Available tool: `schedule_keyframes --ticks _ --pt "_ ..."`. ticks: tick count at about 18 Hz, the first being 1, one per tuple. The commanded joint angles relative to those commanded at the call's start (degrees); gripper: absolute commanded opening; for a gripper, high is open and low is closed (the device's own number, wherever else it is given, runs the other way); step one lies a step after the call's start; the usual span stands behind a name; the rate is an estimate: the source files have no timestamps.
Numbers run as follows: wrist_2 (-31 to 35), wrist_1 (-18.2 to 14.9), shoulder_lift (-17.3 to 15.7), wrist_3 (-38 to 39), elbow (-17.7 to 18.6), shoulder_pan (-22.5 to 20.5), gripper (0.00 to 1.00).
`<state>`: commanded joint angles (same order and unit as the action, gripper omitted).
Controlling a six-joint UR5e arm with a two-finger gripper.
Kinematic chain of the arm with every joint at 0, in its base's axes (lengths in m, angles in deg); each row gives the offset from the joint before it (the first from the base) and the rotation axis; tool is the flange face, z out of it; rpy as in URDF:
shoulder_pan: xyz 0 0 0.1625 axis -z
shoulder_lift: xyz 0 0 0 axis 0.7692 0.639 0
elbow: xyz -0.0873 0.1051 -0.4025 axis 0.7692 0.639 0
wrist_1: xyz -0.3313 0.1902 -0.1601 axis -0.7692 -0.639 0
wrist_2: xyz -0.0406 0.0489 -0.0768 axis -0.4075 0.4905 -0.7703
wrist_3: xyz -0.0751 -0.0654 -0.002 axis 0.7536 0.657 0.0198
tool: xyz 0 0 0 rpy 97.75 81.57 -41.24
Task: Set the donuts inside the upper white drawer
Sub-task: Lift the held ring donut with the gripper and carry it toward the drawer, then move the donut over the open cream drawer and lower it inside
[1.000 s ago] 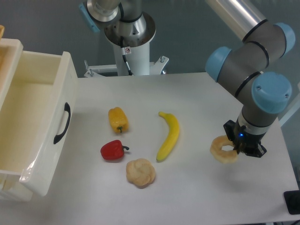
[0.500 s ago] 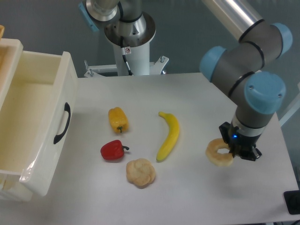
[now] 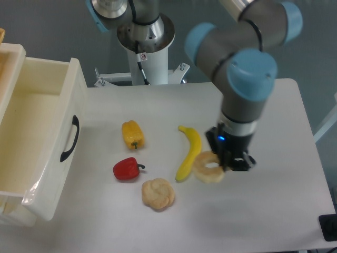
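One donut (image 3: 208, 167), gripped, has moved beside banana (image 3: 190, 152).

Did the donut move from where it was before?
Yes. The donut, held in the gripper, has travelled left across the table toward the drawer. It was far right of the banana; now it is right beside it.

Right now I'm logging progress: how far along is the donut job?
Done: the donut is picked up, and the upper white drawer stands open. In hand: the gripper holds it beside the banana, carrying it left from the table's right side. Left: cross over to the drawer and release it inside.
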<state>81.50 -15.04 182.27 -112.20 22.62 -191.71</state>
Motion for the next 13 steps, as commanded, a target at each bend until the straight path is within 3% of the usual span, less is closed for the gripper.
schedule_keyframes --ticks 8,13 --pt "-11.3 0.0 -8.0 8.9 5.1 4.7 0.0" --pt "-11.3 0.0 -9.7 15.6 5.5 11.9 0.0"
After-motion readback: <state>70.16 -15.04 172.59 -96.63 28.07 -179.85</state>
